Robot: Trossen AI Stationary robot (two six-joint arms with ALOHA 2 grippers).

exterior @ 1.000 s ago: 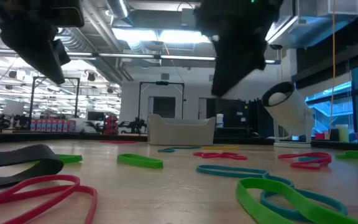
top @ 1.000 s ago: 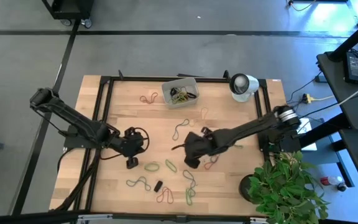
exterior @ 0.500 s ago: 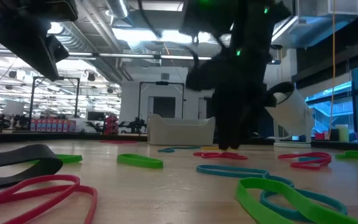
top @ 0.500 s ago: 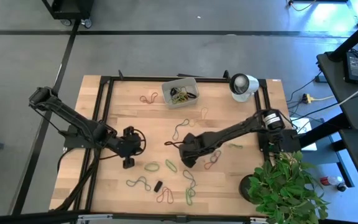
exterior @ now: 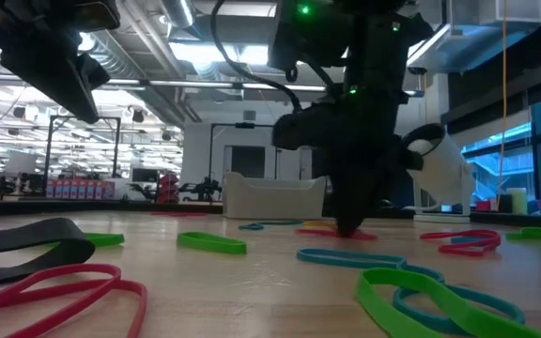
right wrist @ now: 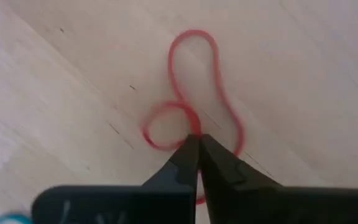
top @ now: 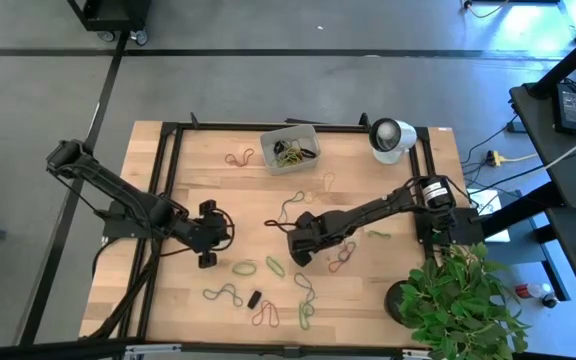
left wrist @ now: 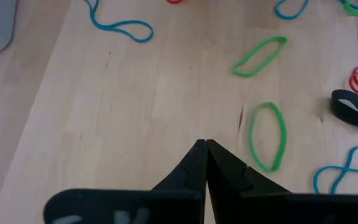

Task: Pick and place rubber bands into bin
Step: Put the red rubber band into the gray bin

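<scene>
Many rubber bands (top: 273, 265) strewn over wooden table (top: 368, 290) (industrial room behind); right tool (right wrist: 197, 142) pinching red band (right wrist: 194, 93).

Rubber bands (top: 273, 267) – thin loops, green, red, blue, tan, black – scattered flat over wooden tabletop, most in near half. One red band (right wrist: 191, 118) twisted into figure-eight, lying flat mid-table. Bin (top: 290, 148) – small translucent rectangular tub, upright at far edge, several bands already inside.

Pale wooden desk (top: 368, 290), smooth matt planks with fine grain; thin rubber bands (right wrist: 194, 93), smooth elastic loops; translucent greyish plastic bin (top: 290, 147); dark matt hard-plastic right hand (right wrist: 199, 144); black metal frame (top: 163, 170)
</scene>
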